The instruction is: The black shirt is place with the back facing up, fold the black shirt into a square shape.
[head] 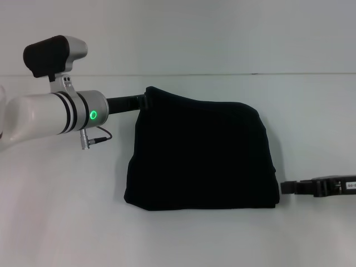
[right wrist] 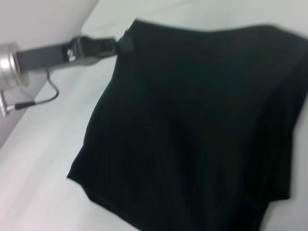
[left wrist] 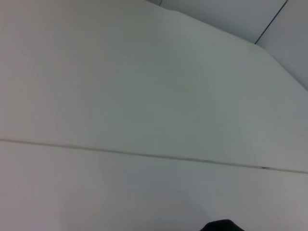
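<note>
Head view shows you the shirt (head: 200, 156) folded into a rough, squarish block at the middle of the white bench (head: 55, 222), a bit wider than it is deep, so its long axis runs left to right. Its near edge lies straight and flat; its far left corner is lifted into a small peak. Your left claw (head: 146, 101) sits at that peak, pinched on the cloth, its arm reaching in from the left. Your right claw (head: 285, 187) lies low just beside the shirt's near right corner; its fingers are shut. A pale wall rises behind the bench.

Left wrist view gives you only bare white bench crossed by a thin seam, a wall beyond, and a sliver of shirt (left wrist: 222, 225) at the edge.

Right wrist view shows you the shirt (right wrist: 192, 125) filling most of the picture, with the left claw (right wrist: 122, 44) gripping its far corner.
</note>
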Controlling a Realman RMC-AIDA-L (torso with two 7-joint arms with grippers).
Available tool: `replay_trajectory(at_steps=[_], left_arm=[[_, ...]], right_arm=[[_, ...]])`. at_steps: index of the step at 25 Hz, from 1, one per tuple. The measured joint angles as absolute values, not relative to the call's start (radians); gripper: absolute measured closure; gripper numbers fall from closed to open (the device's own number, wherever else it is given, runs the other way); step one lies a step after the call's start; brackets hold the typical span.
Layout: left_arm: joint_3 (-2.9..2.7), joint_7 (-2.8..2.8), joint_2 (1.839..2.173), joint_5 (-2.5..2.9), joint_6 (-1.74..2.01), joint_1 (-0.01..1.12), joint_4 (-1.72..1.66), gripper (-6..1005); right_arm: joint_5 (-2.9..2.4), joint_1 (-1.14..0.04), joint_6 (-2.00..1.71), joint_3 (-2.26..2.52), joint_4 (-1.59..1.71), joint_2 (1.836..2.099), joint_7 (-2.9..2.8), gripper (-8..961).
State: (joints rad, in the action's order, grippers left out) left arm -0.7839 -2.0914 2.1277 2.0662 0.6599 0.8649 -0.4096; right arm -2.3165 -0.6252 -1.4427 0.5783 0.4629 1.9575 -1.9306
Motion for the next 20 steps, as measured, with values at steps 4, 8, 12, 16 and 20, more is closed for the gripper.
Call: replay_trajectory(at_steps=[4,8,12,16,20], left_arm=[[-0.784,-2.091,2.124,2.066,0.661,0.865,-0.416,949],[-0.784,-2.091,2.124,2.068,0.660,0.865,-0.417,949],[-0.784,-2.091,2.125,2.069,0.661,0.866,-0.419,948],[-0.785,-2.091,2.125,2.067,0.661,0.865,-0.419,948],[-0.777,-2.094,2.125,2.063,0.651,0.855,-0.421,949]], right_arm=[[-2.313,-0.598,-1.467,0.472,0.485,1.934,-1.915,878],[-2.296,-0.580,-1.488,0.411,0.515,1.929,-1.895,642],[-2.265,-0.575,-1.501,0.390,0.526,1.928,-1.880,479],[-2.253,-0.580,-1.502,0.390,0.527,1.935,-1.858,323],[-2.251,-0.590,-1.502,0.390,0.528,1.940,-1.834,212]])
